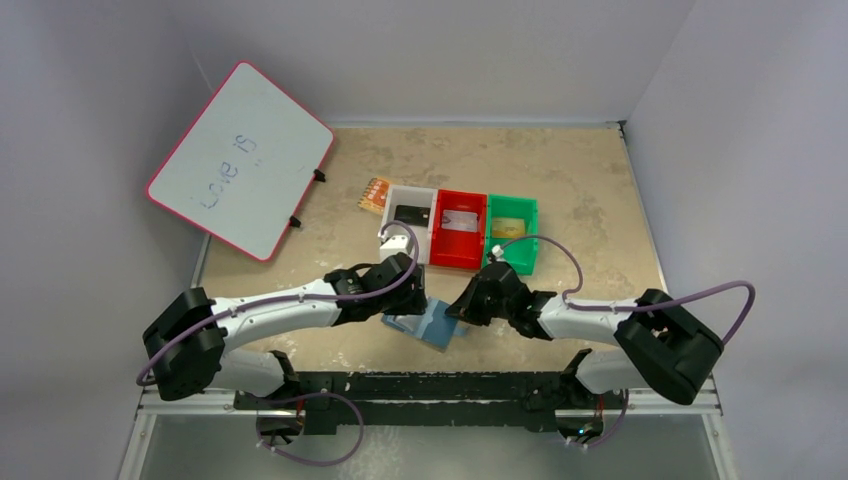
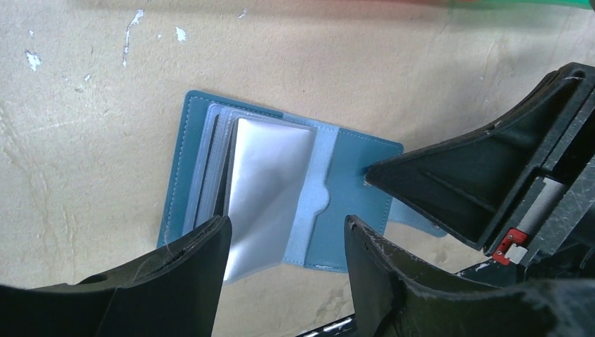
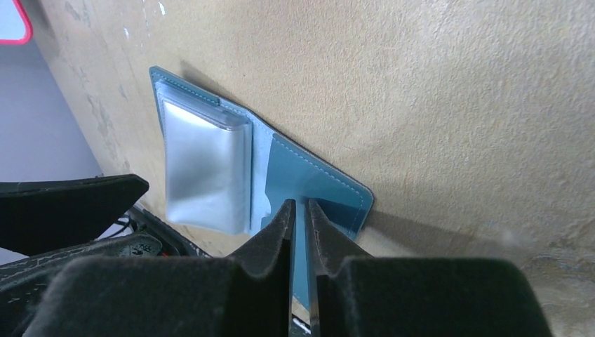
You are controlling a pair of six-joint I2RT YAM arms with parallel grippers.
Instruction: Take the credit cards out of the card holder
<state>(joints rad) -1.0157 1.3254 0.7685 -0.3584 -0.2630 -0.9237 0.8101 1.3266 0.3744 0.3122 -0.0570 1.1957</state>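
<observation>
The card holder (image 1: 432,326), a blue bifold wallet, lies open on the table between my two grippers. On its left half (image 2: 203,161) a stack of clear sleeves stands up, and the top one (image 2: 270,179) shines silver-grey; whether it holds a card I cannot tell. My left gripper (image 2: 284,235) hangs open above the wallet's left half, nothing between its fingers. The right gripper (image 3: 298,207) is shut, its tips resting on the wallet's right flap (image 3: 330,186). Credit cards lie in the bins: black (image 1: 411,213), silver-grey (image 1: 459,222), gold (image 1: 507,228).
White (image 1: 398,192), red (image 1: 440,245) and green (image 1: 530,245) bins stand in a row behind the wallet. An orange patterned square (image 1: 374,195) lies left of the white bin. A pink-rimmed whiteboard (image 1: 240,160) leans at the back left. Walls close in on both sides.
</observation>
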